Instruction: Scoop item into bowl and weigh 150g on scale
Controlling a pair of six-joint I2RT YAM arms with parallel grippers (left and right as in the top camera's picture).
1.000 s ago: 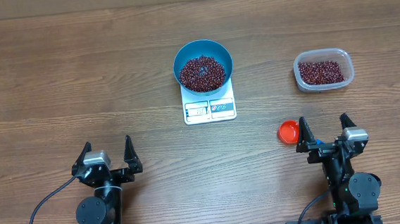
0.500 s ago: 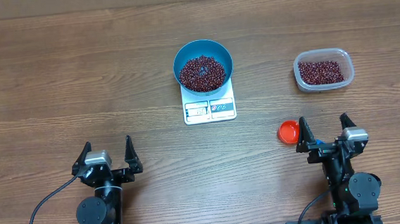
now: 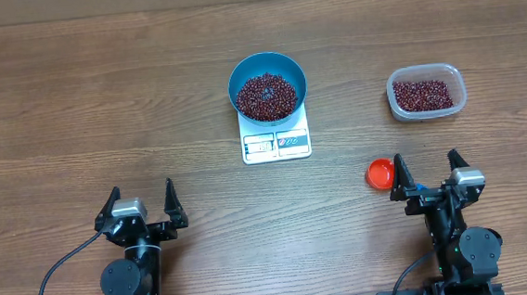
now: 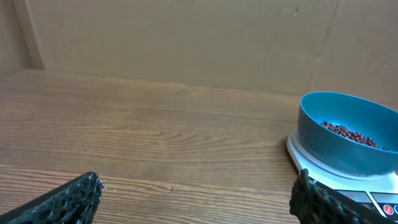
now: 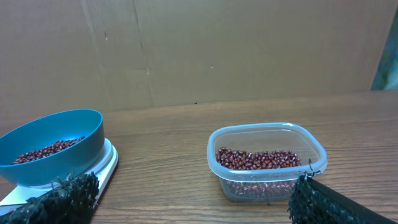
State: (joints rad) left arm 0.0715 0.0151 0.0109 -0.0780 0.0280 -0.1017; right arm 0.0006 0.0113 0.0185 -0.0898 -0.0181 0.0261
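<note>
Sitting on the white scale, the blue bowl is at the middle of the wooden table, toward the far side; bowl covers the far part of the scale, display strip shows at the near edge, readout too small to read; dark red-brown beans fill the bowl's bottom in a loose pile; clear plastic tub stands well right of the bowl, apart from it, with a shallower layer of the same beans inside; small red round object lies on the table nearer than the tub, just left of the right gripper; left gripper is at the near left, well apart from the scale; both pincers spread wide, nothing between the fingers, both at the near edge; left wrist view shows bowl and scale at far right; right wrist view shows bowl at left, tub ahead.
</note>
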